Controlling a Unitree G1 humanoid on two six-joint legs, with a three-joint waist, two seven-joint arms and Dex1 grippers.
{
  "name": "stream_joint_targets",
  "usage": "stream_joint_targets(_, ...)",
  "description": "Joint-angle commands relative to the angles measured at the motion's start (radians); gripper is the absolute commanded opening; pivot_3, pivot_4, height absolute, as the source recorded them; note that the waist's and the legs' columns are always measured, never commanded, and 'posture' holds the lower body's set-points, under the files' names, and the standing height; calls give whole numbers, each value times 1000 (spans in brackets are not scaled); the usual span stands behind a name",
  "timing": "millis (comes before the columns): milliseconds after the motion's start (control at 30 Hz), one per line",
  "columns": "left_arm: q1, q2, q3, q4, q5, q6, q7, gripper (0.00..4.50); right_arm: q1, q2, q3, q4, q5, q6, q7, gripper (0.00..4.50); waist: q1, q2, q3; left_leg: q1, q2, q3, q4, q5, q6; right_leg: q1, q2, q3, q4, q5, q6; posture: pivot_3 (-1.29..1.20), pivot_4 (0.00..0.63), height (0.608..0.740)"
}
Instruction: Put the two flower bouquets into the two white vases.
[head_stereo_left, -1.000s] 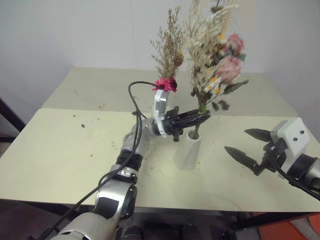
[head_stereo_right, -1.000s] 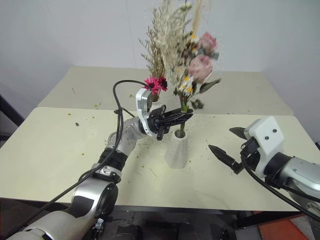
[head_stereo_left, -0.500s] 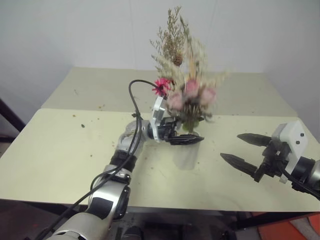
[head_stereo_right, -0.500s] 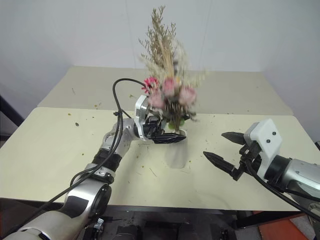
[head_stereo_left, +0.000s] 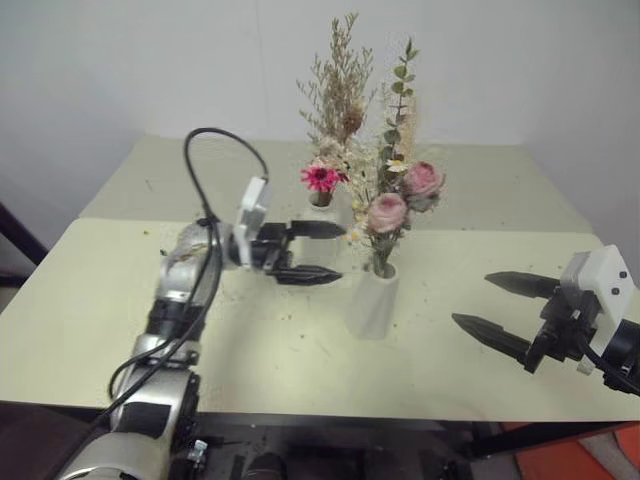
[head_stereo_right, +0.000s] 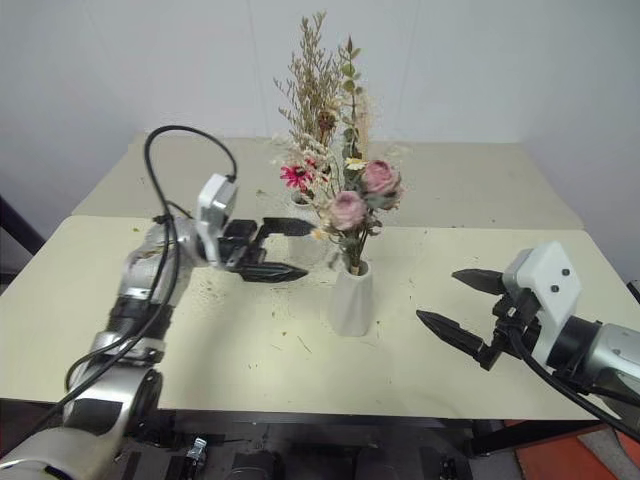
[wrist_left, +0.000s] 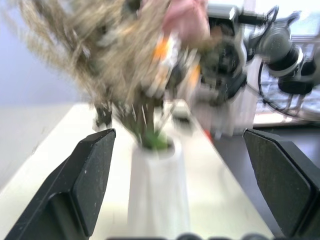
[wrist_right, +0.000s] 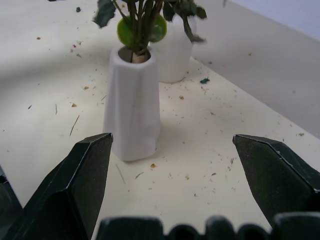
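A tapered white vase (head_stereo_left: 372, 300) stands mid-table and holds the bouquet of pink roses, cream flowers and green leaves (head_stereo_left: 397, 205). Behind it, the tan dried-grass bouquet (head_stereo_left: 336, 95) with its magenta daisy (head_stereo_left: 320, 178) stands in the rounded white vase (wrist_right: 175, 55), which is largely hidden in the eye views. My left gripper (head_stereo_left: 325, 252) is open, level, just left of the tapered vase and holding nothing. My right gripper (head_stereo_left: 473, 300) is open to the right of that vase, its fingers pointing at it. The left wrist view looks straight at the tapered vase (wrist_left: 157, 190).
Dried plant crumbs (wrist_right: 75, 105) litter the pale table (head_stereo_left: 100, 300) around both vases. A seam (head_stereo_left: 500, 232) joins it to a second table behind. A black cable (head_stereo_left: 200, 150) loops above my left arm. The front edge (head_stereo_left: 350, 410) is close.
My left gripper let go of the rose bouquet, opened and drew back to the left. The bouquet sank into the tapered vase and stands there. The right gripper stayed put.
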Motion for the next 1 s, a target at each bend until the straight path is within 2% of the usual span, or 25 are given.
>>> stream_joint_targets(33, 74, 82, 107, -169, -61, 31, 84, 4438, 22, -26, -86, 7, 16, -25, 49, 4500, 0, 0, 0, 0, 0, 0, 0, 0, 0, 0, 0, 0, 0, 0, 0, 0, 150, 740)
stream_joint_targets(267, 262, 213, 223, -404, -108, 62, 211, 4438, 54, -77, -130, 96, -31, -59, 163, 4500, 11, 0, 0, 1, 0, 0, 0, 0, 0, 1, 0, 0, -1, 0, 0, 0, 150, 740)
stream_joint_targets(367, 296, 251, 280, -455, -154, 99, 261, 4438, 56, -105, -161, 146, -57, -92, 220, 4500, 13, 0, 0, 0, 1, 1, 0, 0, 0, 1, 0, 0, -1, 0, 0, 0, 150, 740)
stream_joint_targets(500, 323, 327, 370, -460, -196, 107, 280, 4438, 35, -146, -198, 232, -81, -133, 298, 4500, 9, 0, 0, 1, 1, 1, 0, 0, 0, 1, 0, -1, 0, -1, 0, 0, 150, 740)
stream_joint_targets(733, 358, 408, 443, -479, -203, 89, 324, 4438, 37, -181, -204, 334, -138, -173, 376, 4500, 8, 0, 0, 1, 1, 1, 0, 0, 0, 1, 0, -1, 0, -1, -1, 0, 150, 740)
stream_joint_targets(1000, 404, 464, 468, -446, -196, 48, 293, 4438, 3, -193, -157, 379, -175, -193, 397, 4500, 5, 0, 0, 1, 1, 2, -1, 0, 0, 0, 0, 0, 0, -1, -1, 0, 150, 740)
